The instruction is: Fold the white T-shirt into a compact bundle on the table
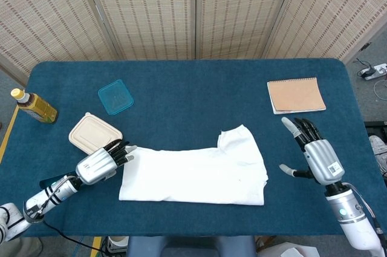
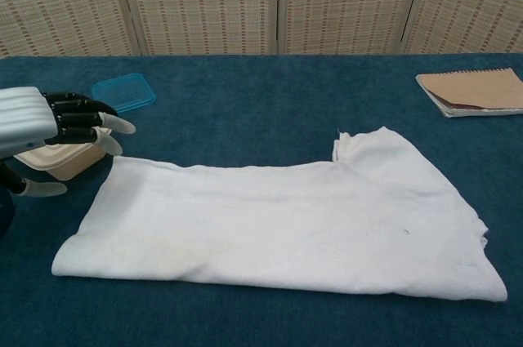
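Observation:
The white T-shirt (image 1: 193,175) (image 2: 278,220) lies flat on the blue table, folded into a long strip, with a sleeve sticking up at its right end. My left hand (image 1: 101,163) (image 2: 49,131) hovers at the shirt's left end with its fingers spread and nothing in them; its fingertips reach the upper left corner of the cloth. My right hand (image 1: 317,154) is open off the shirt's right edge, apart from the cloth, and shows only in the head view.
A beige lidded box (image 1: 92,135) (image 2: 61,155) stands just behind my left hand. A blue lid (image 1: 115,97) (image 2: 122,92) lies further back. A bottle (image 1: 33,106) stands at the far left edge. A brown notebook (image 1: 296,95) (image 2: 478,90) lies at the back right.

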Robot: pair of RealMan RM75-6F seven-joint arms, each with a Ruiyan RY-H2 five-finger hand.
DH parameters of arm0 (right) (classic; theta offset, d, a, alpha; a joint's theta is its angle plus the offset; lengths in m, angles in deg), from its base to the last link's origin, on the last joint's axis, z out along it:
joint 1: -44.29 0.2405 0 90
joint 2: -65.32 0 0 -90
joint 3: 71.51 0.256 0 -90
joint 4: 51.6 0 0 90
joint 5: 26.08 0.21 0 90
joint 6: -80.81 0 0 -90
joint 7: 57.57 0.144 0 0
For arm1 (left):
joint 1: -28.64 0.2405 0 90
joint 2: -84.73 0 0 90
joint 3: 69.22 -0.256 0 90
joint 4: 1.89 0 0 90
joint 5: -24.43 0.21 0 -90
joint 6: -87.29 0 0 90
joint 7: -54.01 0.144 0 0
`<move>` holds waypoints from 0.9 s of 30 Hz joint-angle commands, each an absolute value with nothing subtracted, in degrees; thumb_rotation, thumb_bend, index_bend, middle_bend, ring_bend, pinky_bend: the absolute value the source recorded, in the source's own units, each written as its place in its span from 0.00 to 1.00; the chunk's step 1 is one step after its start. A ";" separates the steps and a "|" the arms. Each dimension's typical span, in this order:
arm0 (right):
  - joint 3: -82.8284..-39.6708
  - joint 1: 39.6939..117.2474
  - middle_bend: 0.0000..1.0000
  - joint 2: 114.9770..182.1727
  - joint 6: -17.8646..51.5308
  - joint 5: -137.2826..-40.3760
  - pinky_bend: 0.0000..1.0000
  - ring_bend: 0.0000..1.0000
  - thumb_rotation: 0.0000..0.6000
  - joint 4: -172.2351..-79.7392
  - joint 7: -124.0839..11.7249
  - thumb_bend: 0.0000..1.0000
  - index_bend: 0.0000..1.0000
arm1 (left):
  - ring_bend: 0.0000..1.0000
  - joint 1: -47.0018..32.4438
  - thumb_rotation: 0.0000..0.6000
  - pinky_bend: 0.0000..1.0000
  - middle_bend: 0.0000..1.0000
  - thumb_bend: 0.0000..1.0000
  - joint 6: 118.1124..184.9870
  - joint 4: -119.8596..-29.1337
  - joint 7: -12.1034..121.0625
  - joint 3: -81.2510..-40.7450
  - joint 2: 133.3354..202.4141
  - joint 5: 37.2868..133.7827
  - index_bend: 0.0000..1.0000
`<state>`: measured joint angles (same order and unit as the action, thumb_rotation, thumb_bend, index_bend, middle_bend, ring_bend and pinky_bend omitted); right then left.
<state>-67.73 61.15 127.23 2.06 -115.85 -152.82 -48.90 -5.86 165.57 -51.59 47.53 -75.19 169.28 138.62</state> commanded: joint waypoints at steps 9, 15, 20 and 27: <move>-67.78 60.31 0.14 127.15 1.58 -115.77 0.02 0.03 1.00 -153.47 -49.80 0.07 0.06 | 0.09 -7.22 1.00 0.13 0.13 0.27 166.99 -41.20 45.33 -77.81 175.63 138.58 0.30; -67.55 60.20 0.14 127.39 1.62 -115.65 0.02 0.03 1.00 -153.88 -50.27 0.07 0.06 | 0.08 -6.88 1.00 0.11 0.12 0.26 167.36 -36.77 44.14 -79.11 177.19 137.82 0.29; -67.44 60.24 0.14 127.58 1.98 -115.46 0.02 0.03 1.00 -153.91 -50.65 0.07 0.07 | 0.08 -6.52 1.00 0.11 0.11 0.26 167.39 -34.17 42.83 -79.92 178.95 136.97 0.29; -67.15 60.04 0.14 127.51 1.68 -115.47 0.02 0.03 1.00 -154.10 -50.63 0.07 0.08 | 0.07 -6.72 1.00 0.10 0.10 0.26 166.98 -32.15 42.45 -80.91 181.06 136.37 0.28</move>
